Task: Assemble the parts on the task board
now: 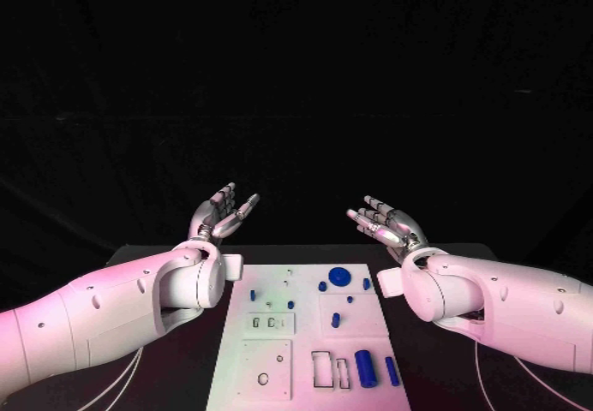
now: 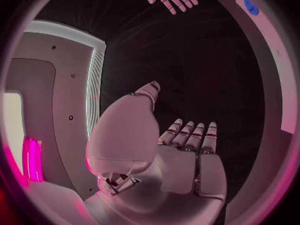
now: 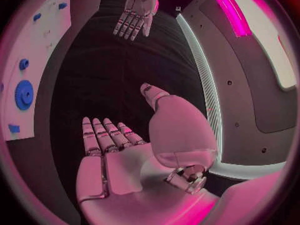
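The white task board (image 1: 309,377) lies in the middle of the table, between my two arms. On it are several blue parts: a round disc (image 1: 340,276) near the far edge, a thick cylinder (image 1: 365,367) and a thin rod (image 1: 392,371) near the front right. My left hand (image 1: 223,215) is raised above the table beyond the board's far left corner, fingers straight and apart, holding nothing. My right hand (image 1: 386,223) is raised likewise beyond the far right corner, palm empty. The right wrist view shows the board (image 3: 47,60) with the disc (image 3: 24,94), and the left hand (image 3: 134,15) opposite.
The board has rectangular recesses (image 1: 330,370) at its front and a small block with holes (image 1: 267,323) at its left middle. Black table (image 1: 185,360) surrounds the board on both sides. My white forearms (image 1: 111,312) flank the board.
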Motion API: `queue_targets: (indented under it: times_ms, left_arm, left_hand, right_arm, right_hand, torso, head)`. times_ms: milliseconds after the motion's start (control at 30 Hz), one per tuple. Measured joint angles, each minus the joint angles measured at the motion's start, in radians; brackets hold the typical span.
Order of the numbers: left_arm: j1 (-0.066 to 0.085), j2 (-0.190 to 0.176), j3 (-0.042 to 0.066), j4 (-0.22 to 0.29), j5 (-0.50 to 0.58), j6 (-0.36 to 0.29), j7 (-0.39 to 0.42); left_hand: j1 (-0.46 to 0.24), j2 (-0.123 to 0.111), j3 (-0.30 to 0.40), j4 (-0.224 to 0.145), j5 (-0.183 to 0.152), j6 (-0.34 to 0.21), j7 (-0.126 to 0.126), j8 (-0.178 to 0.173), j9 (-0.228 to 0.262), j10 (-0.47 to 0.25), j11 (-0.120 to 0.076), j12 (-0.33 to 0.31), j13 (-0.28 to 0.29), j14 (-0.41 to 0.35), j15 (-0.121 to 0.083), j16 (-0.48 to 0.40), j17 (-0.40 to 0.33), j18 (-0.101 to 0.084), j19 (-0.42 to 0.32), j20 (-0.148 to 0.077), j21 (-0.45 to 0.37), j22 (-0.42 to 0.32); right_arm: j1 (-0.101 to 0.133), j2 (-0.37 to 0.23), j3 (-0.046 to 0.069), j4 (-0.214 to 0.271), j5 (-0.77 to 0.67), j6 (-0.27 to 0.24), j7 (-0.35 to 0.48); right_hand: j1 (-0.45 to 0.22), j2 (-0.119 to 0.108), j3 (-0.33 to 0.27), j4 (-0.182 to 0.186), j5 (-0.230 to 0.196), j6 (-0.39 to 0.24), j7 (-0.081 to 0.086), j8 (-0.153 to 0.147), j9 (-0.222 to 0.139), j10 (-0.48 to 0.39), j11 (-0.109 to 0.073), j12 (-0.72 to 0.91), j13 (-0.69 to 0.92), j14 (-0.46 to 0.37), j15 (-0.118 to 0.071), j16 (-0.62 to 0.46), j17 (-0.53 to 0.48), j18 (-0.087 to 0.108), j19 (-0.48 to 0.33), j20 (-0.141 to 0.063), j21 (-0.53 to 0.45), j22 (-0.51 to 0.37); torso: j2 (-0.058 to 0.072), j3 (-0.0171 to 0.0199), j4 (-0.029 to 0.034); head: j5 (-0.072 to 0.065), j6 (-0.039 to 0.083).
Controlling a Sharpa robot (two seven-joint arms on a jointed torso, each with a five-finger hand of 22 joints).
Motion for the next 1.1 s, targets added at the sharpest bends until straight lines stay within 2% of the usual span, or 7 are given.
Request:
queue_targets:
  times_ms: [167,300,400,467,667,833,1100]
  left_arm:
    - [0.0,-0.007,0.0,0.005,0.001,0.018,0.005]
    - [0.001,-0.053,0.0,0.016,-0.001,0.04,0.016]
    - [0.001,-0.065,0.0,0.033,-0.006,0.053,0.016]
    - [0.001,-0.072,-0.001,0.049,-0.011,0.063,0.016]
    - [0.008,-0.108,0.001,0.096,-0.032,0.088,0.01]
    - [0.013,-0.149,0.012,0.16,-0.051,0.123,0.001]
    - [0.027,-0.202,0.021,0.246,-0.075,0.174,-0.011]
  left_hand:
    - [0.043,0.011,0.003,0.002,0.002,0.107,0.008,0.034,0.024,0.135,0.022,0.025,0.012,0.12,0.002,0.038,0.023,0.029,0.096,0.007,0.038,0.019]
    - [0.067,0.011,0.02,-0.006,0.002,0.241,0.017,0.078,0.053,0.326,0.026,0.057,0.025,0.321,-0.012,0.103,0.06,0.046,0.285,0.007,0.111,0.052]
    - [0.08,0.011,0.038,-0.007,0.002,0.353,0.028,0.114,0.077,0.467,0.018,0.078,0.031,0.464,-0.03,0.151,0.086,0.077,0.407,0.006,0.158,0.069]
    - [0.09,0.001,0.05,-0.008,0.002,0.416,0.037,0.134,0.088,0.543,0.01,0.086,0.033,0.541,-0.043,0.177,0.101,0.077,0.472,0.003,0.183,0.076]
    - [0.104,-0.013,0.089,-0.012,0.002,0.539,0.058,0.17,0.109,0.699,-0.01,0.091,0.037,0.698,-0.075,0.226,0.134,0.092,0.603,-0.01,0.23,0.084]
    - [0.117,-0.026,0.116,-0.014,0.002,0.603,0.072,0.185,0.117,0.791,-0.027,0.091,0.038,0.781,-0.095,0.25,0.158,0.107,0.672,-0.022,0.253,0.085]
    - [0.11,-0.062,0.138,-0.014,0.002,0.655,0.087,0.199,0.124,0.876,-0.045,0.091,0.041,0.841,-0.113,0.264,0.182,0.107,0.723,-0.034,0.268,0.084]
  right_arm:
    - [0.019,0.001,-0.015,-0.02,-0.05,0.065,-0.018]
    - [0.042,-0.016,-0.01,-0.081,-0.273,0.073,-0.032]
    - [0.047,-0.015,-0.011,-0.086,-0.417,0.079,-0.051]
    - [0.052,-0.014,-0.012,-0.086,-0.495,0.087,-0.067]
    - [0.081,-0.017,-0.009,-0.087,-0.712,0.121,-0.148]
    - [0.101,-0.025,-0.008,-0.073,-0.924,0.164,-0.247]
    - [0.124,-0.032,-0.006,-0.03,-1.223,0.219,-0.378]
  right_hand:
    - [0.079,-0.015,0.032,-0.056,-0.001,0.21,0.015,0.067,0.041,0.268,-0.015,0.056,0.022,0.248,-0.028,0.078,0.042,0.04,0.192,0.002,0.083,0.042]
    - [0.117,-0.029,0.071,-0.097,-0.009,0.381,0.03,0.116,0.071,0.445,-0.034,0.076,0.024,0.417,-0.053,0.124,0.064,0.065,0.312,0.002,0.134,0.063]
    - [0.132,-0.042,0.1,-0.126,-0.015,0.48,0.045,0.14,0.086,0.543,-0.049,0.076,0.025,0.515,-0.073,0.148,0.075,0.074,0.384,-0.001,0.164,0.072]
    - [0.138,-0.048,0.118,-0.144,-0.02,0.532,0.054,0.15,0.093,0.597,-0.058,0.076,0.025,0.571,-0.085,0.16,0.079,0.085,0.425,-0.006,0.182,0.077]
    - [0.135,-0.078,0.159,-0.177,-0.023,0.637,0.075,0.165,0.104,0.713,-0.084,0.057,0.027,0.695,-0.115,0.179,0.089,0.1,0.512,-0.023,0.217,0.084]
    - [0.116,-0.107,0.173,-0.19,0.031,0.712,0.089,0.185,0.117,0.792,-0.105,0.046,0.028,0.781,-0.14,0.195,0.102,0.1,0.574,-0.042,0.24,0.088]
    - [0.101,-0.143,0.173,-0.19,0.043,0.773,0.059,0.204,0.133,0.903,-0.143,0.036,0.036,0.926,-0.189,0.249,0.157,0.1,0.682,-0.086,0.294,0.107]
  torso:
    - [0.001,0.0,-0.0001]
    - [0.023,-0.0004,0.0013]
    - [0.037,-0.0006,0.0029]
    - [0.045,-0.0006,0.0047]
    - [0.071,-0.0012,0.0122]
    - [0.098,-0.0041,0.0198]
    - [0.146,-0.0098,0.0308]
  head:
    - [0.0,-0.001]
    - [-0.002,-0.015]
    - [-0.005,-0.021]
    - [-0.007,-0.023]
    - [-0.015,-0.025]
    - [-0.026,-0.027]
    - [-0.042,-0.029]
